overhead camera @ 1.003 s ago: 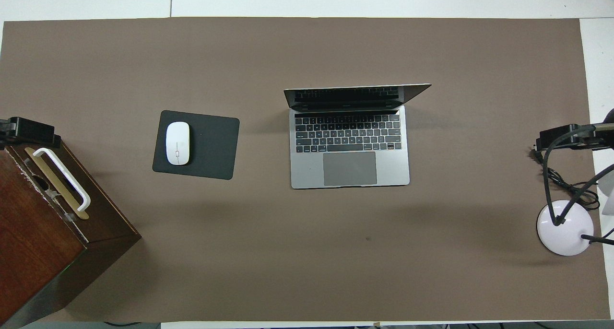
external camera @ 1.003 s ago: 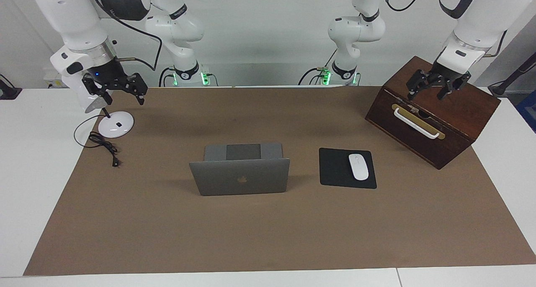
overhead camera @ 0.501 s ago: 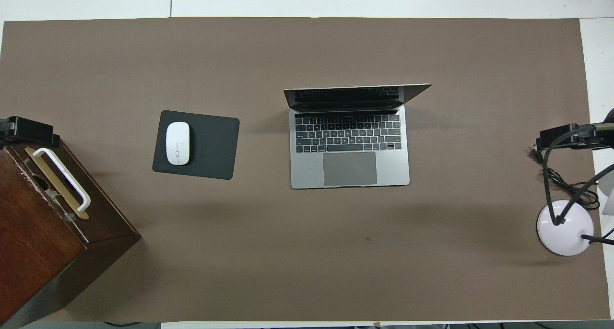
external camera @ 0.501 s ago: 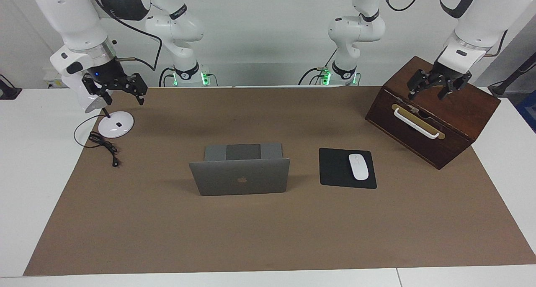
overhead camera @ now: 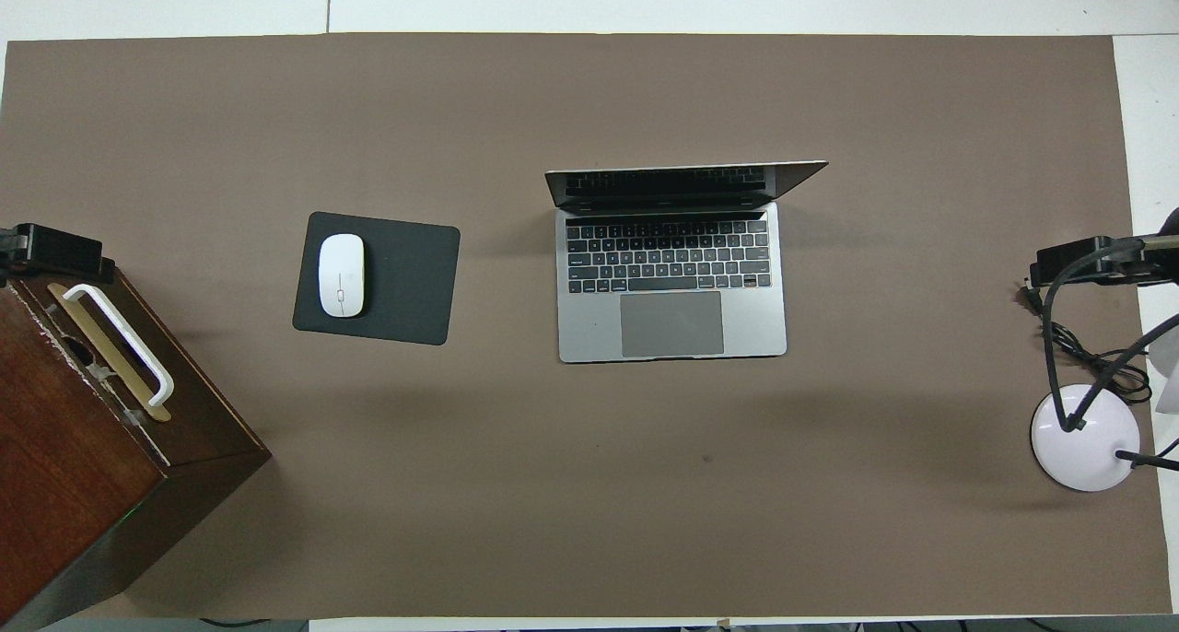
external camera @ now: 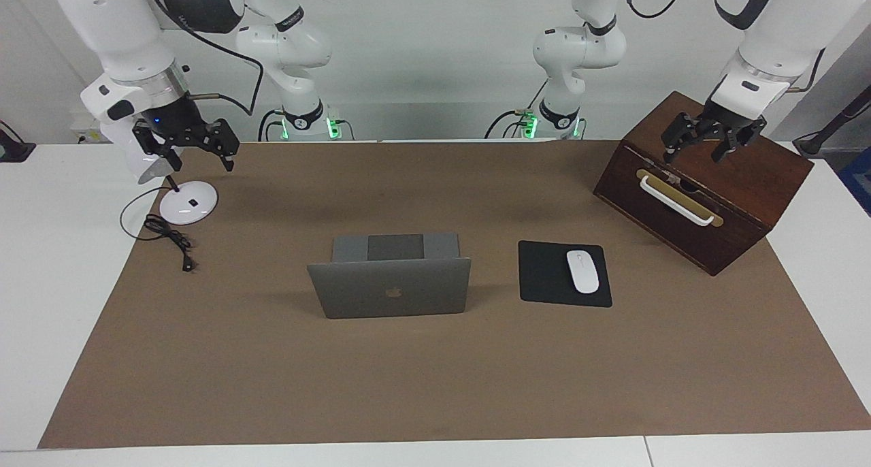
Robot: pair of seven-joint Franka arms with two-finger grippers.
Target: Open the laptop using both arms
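Observation:
The silver-grey laptop [external camera: 391, 291] stands open in the middle of the brown mat, its lid upright with the logo showing in the facing view. In the overhead view the laptop's keyboard [overhead camera: 669, 256] and trackpad face the robots. My left gripper [external camera: 694, 155] hangs open over the wooden box, holding nothing. My right gripper [external camera: 203, 162] hangs open over the lamp's base at the right arm's end, also holding nothing. Both grippers are well apart from the laptop. In the overhead view only the tips of the left gripper [overhead camera: 57, 251] and the right gripper [overhead camera: 1079, 263] show.
A black mouse pad [overhead camera: 405, 282] with a white mouse [overhead camera: 341, 275] lies beside the laptop toward the left arm's end. A dark wooden box [external camera: 742, 201] with a white handle stands at that end. A white desk lamp base [external camera: 187, 205] and its cable lie at the right arm's end.
Both grippers have stayed still. The laptop and the other things have not moved.

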